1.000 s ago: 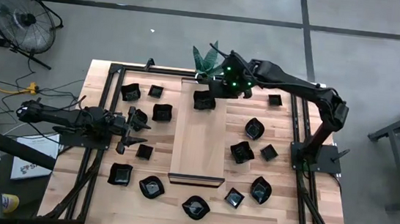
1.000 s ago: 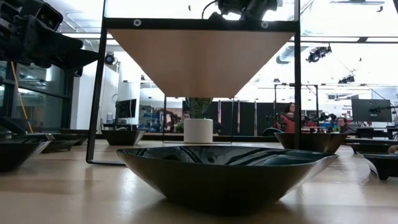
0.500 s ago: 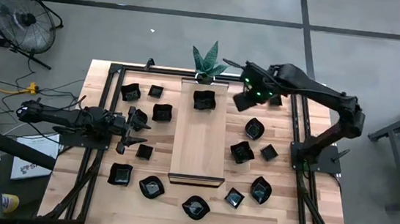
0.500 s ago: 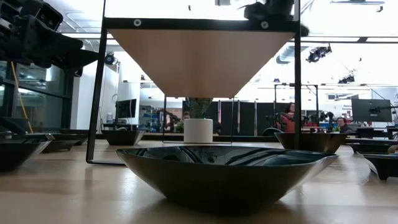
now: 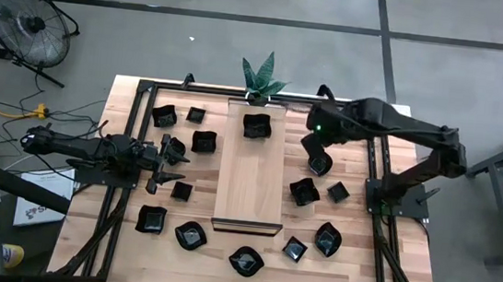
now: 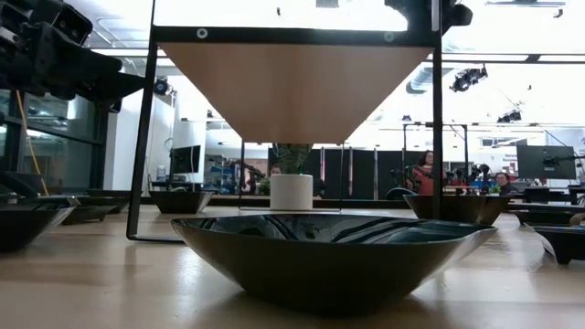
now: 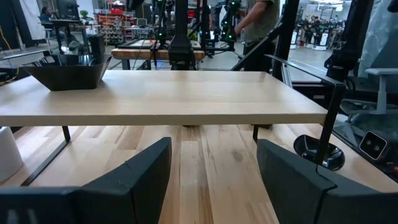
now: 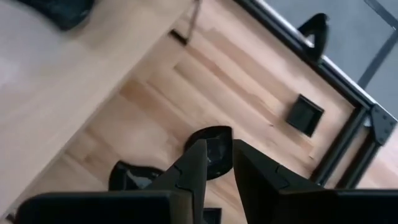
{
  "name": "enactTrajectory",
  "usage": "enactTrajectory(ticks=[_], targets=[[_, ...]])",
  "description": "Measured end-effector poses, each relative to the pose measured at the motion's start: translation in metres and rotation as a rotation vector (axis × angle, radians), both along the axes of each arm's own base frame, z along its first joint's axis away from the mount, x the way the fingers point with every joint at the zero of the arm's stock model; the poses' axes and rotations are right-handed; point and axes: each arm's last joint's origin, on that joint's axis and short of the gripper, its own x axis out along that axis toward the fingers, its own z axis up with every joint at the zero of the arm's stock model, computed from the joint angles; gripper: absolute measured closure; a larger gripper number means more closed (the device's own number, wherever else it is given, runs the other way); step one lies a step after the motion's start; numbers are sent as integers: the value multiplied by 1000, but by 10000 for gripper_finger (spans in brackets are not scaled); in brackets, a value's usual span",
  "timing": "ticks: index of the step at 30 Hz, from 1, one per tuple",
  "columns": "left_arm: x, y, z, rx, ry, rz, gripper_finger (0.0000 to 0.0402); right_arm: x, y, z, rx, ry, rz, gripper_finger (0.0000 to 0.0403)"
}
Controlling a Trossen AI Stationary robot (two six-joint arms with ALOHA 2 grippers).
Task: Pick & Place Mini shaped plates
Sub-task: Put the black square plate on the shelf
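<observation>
The right gripper (image 5: 314, 147) has left the board (image 5: 249, 182), one plate (image 5: 257, 125) resting there, and now hovers narrowly spread over another plate (image 5: 320, 162) on the desk (image 5: 121, 249): next pick.

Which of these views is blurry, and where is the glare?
Right wrist view: motion-blurred, the gripper and round plate smeared. Low view: bright backlight behind the board, reflections streaking the near plate. High view: evenly lit.
</observation>
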Motion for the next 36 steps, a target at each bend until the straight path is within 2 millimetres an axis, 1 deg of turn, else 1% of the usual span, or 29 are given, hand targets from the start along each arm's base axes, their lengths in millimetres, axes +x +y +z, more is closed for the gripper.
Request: enactTrajectory(ticks=[3, 6, 9, 13, 17, 19, 22, 25, 32, 36], targets=[[0, 0, 0, 0, 0, 0, 168, 3, 14, -1, -4, -1, 53, 330], [0, 0, 0, 0, 0, 0, 168, 1, 27, -9, -33, 27, 79, 330], [0, 0, 0, 0, 0, 0, 168, -5, 34, -29, -37, 68, 102, 330], [0, 0, 0, 0, 0, 0, 168, -23, 32, -59, 75, 46, 70, 330], [0, 0, 0, 0, 0, 0, 168, -39, 23, -87, 196, -42, 74, 330], [0, 0, 0, 0, 0, 0, 168, -44, 17, -99, 211, -91, 85, 330], [0, 0, 0, 0, 0, 0, 168, -50, 6, -113, 199, -104, 127, 330], [0, 0, 0, 0, 0, 0, 168, -54, -9, -124, 185, -91, 150, 330], [0, 0, 0, 0, -1, 0, 168, -69, -49, -140, 152, 13, 77, 330], [0, 0, 0, 0, 0, 0, 168, -73, -73, -149, 154, 37, -62, 330]])
